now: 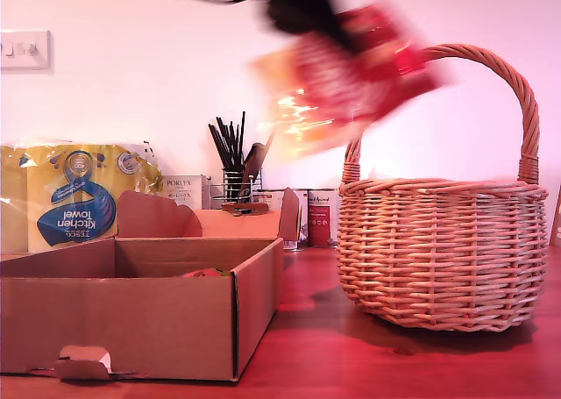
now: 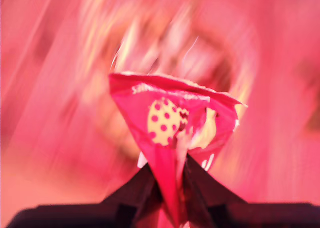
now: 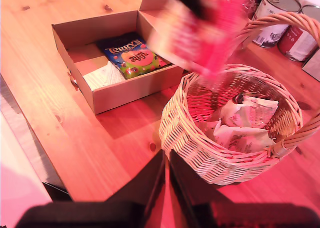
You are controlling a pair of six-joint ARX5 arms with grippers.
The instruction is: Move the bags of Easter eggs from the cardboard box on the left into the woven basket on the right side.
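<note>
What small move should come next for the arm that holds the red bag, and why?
Probably carry it a little further over the basket, then lower and release. My first gripper is shut on the red bag, which is blurred in motion, high above the basket's rim on its box side, not yet centred. White bags already lie inside.

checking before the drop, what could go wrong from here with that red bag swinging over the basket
1. The red bag is pinched by one narrow end in my first gripper and is blurred with motion, so it may slip out early.
2. It hangs near the woven basket and its arched handle, so it could catch on the handle or land outside the rim.
3. A dark blue bag lies in the cardboard box, so the job is unfinished.
</note>
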